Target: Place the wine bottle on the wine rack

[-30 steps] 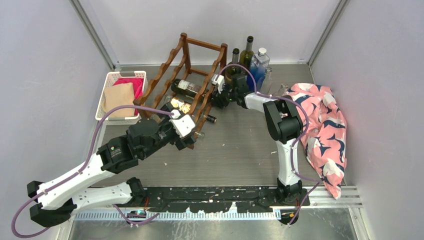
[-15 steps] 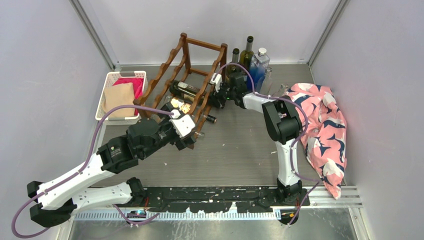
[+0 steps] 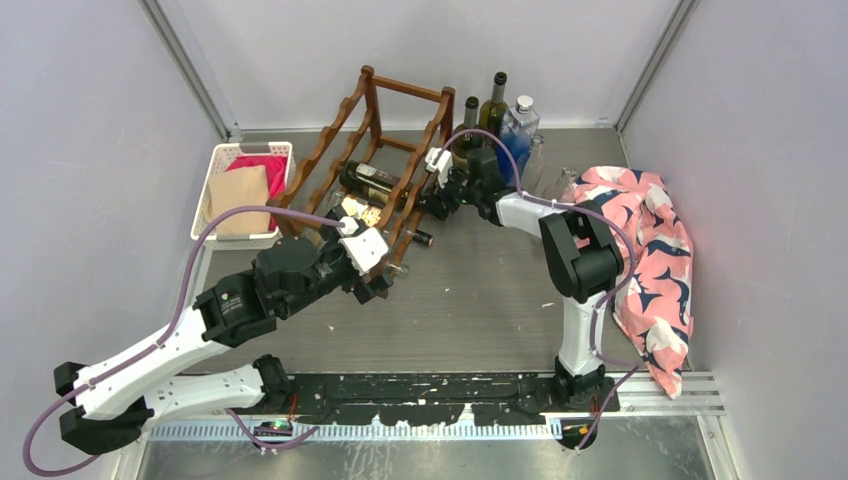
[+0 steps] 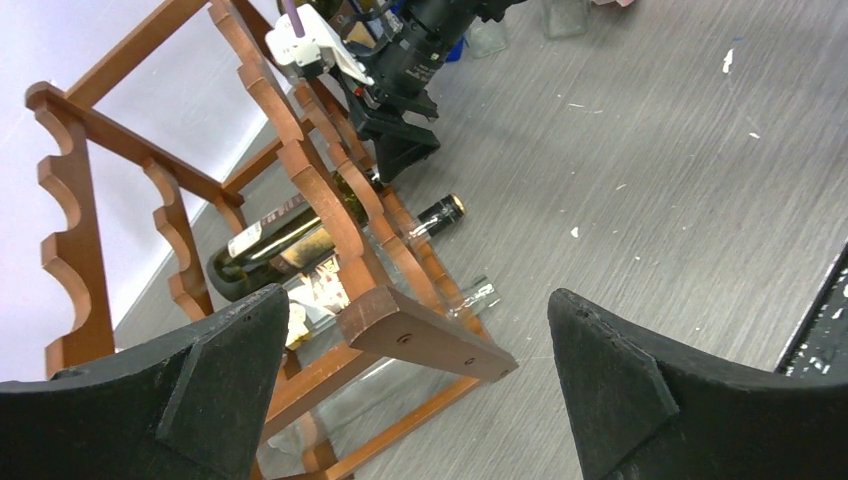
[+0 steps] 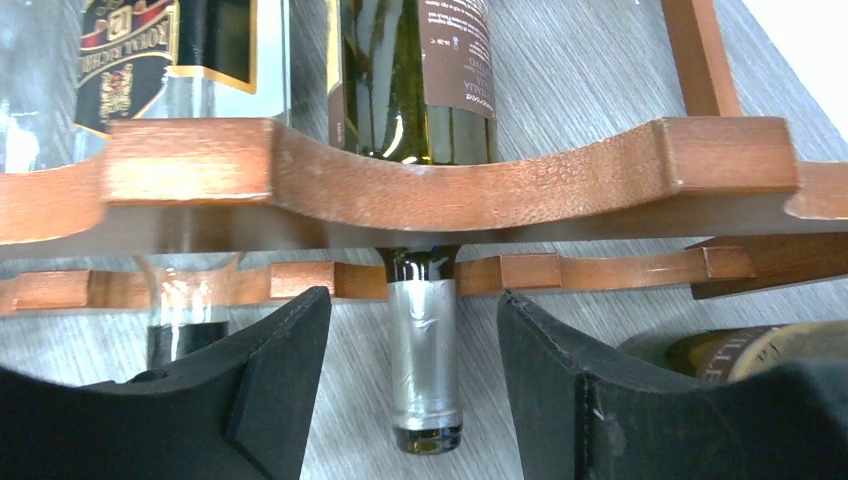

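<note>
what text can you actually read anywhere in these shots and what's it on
"ROYAL RICH..." (cut off by the bottle's curve), on the dark label of the clear bottle.
Brown label on the green wine bottle: print too small to read.
Gold label on the bottle at lower right: letters blurred and cut off.
Bottle labels in the top and left wrist views: too small to read.

Top edge crops wine bottle (image 5: 415,90); wine rack (image 5: 400,190) hides shoulder.

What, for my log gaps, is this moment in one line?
wine bottle: in wine rack | right gripper: open, flanking neck | left gripper: open near rack
</note>
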### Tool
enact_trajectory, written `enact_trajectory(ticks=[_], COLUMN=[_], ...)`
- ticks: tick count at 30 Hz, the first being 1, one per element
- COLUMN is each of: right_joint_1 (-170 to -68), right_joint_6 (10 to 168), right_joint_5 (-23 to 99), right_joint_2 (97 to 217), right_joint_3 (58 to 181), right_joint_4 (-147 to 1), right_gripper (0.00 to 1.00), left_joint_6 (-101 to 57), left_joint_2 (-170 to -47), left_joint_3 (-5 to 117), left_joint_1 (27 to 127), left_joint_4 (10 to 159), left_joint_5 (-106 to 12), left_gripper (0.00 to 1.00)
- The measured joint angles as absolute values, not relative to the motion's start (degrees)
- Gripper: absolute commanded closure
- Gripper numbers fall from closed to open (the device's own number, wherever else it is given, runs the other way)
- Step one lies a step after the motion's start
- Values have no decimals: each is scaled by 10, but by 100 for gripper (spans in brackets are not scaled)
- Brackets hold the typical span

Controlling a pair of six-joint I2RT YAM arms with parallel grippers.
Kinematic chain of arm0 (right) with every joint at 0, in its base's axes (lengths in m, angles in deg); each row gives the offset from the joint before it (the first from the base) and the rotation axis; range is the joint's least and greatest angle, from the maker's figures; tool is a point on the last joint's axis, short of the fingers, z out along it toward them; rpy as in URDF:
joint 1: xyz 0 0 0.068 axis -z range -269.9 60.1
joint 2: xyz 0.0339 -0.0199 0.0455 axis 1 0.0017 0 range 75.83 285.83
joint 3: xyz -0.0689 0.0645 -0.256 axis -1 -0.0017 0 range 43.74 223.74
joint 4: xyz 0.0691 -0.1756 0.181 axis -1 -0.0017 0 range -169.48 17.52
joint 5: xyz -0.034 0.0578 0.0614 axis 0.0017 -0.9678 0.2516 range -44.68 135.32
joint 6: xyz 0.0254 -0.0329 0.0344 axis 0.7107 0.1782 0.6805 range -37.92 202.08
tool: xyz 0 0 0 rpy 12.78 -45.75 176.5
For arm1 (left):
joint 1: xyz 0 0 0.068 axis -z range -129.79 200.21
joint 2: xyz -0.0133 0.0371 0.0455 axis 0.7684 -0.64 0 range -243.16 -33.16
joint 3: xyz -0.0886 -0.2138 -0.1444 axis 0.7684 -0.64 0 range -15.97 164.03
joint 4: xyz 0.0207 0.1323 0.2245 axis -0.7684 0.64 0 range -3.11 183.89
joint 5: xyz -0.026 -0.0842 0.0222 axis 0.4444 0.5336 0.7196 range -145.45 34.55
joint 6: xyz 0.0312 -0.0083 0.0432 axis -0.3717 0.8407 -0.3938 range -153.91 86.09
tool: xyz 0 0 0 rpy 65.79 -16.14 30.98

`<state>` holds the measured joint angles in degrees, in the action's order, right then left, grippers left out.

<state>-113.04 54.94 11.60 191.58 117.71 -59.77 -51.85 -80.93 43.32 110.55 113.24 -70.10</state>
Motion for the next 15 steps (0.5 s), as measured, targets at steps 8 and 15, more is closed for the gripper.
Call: enact_trajectory(ticks=[8,15], right_joint_1=[-1130,-1133], right_joint_6=[550,570], right_joint_5=[123,148], right_joint_2=[1859,1821], right_joint_3=[1118,1061], right_joint_4=[-593,-605], right_gripper=[32,26], left_joint_6=[-459,-387], left_joint_2=[-799,-787], left_joint_3=[433,433], left_joint_1=[1105,1105], left_joint_4=[1132,1132], left_joint_5=[-676,-667], left_gripper=[0,0])
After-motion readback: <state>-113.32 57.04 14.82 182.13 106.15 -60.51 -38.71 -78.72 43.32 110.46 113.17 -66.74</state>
